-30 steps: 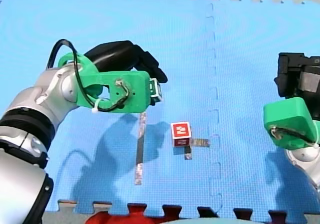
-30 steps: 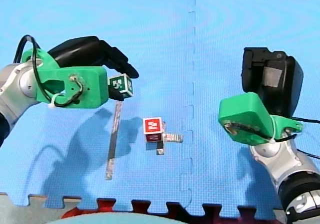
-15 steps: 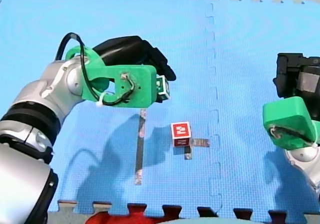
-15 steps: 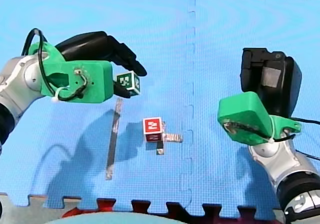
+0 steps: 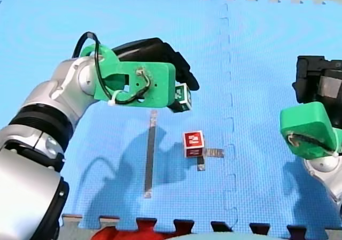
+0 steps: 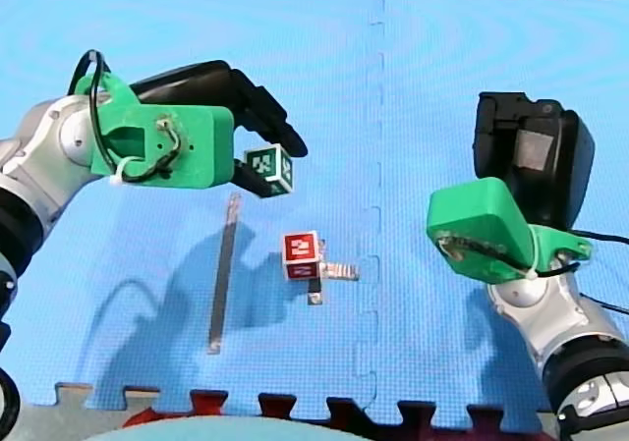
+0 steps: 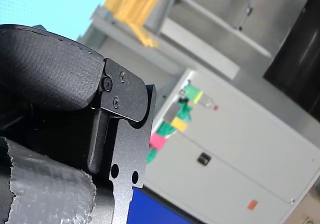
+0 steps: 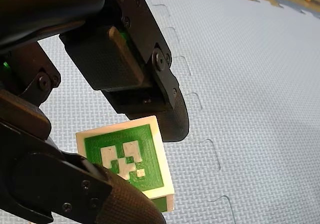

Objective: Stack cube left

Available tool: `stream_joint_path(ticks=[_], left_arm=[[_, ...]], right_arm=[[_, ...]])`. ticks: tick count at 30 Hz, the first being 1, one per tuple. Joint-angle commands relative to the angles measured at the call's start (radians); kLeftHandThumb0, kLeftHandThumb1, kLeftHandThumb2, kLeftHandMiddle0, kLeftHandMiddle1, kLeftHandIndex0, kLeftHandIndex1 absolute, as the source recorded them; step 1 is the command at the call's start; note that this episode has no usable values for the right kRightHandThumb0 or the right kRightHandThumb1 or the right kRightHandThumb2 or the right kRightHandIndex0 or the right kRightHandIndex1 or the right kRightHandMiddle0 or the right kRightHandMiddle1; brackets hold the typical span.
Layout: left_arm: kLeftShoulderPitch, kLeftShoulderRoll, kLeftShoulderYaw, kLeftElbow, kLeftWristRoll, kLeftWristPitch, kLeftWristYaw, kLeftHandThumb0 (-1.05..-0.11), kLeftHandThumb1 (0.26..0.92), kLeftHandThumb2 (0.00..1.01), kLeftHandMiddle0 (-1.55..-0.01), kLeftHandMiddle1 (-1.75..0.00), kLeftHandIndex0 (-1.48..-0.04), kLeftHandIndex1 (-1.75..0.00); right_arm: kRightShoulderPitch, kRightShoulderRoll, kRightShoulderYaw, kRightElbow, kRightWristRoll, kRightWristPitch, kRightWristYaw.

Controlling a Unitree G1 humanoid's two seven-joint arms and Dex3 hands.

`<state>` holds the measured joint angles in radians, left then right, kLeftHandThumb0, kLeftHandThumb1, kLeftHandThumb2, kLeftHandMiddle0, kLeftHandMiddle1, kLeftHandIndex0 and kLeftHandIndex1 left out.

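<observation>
Left hand (image 6: 231,102) grips the green cube (image 6: 270,169) in the air, near but not over the red cube (image 6: 301,252) on the foam mat (image 6: 423,58), stacking not yet done; right hand (image 6: 531,161) off right, open and empty.

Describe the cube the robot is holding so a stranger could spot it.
On the blue mat, the right hand is far right; the left hand reaches in from the left. Its fingers hold the green cube above the mat. Unlike the red cube lying by the tape, it is green and off the mat.
</observation>
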<state>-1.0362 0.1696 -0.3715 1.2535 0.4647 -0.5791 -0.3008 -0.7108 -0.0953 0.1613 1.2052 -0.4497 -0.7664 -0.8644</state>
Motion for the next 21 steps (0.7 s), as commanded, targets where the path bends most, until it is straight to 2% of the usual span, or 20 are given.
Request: stream_joint_path(ticks=[1,21], left_arm=[[-0.009,-0.004,-0.001,-0.001,0.0,0.006,-0.009,-0.5,0.782,0.0,-0.99,-1.75,-1.31,-0.01],[-0.016,-0.041,-0.028,0.004,0.014,0.044,-0.041,-0.506,0.784,0.0,-1.0,-1.75,-1.3,0.0]], right_arm=[[-0.003,-0.003,-0.002,0.001,0.003,-0.001,-0.005],[-0.005,-0.001,-0.002,-0.009,0.002,-0.003,-0.015]])
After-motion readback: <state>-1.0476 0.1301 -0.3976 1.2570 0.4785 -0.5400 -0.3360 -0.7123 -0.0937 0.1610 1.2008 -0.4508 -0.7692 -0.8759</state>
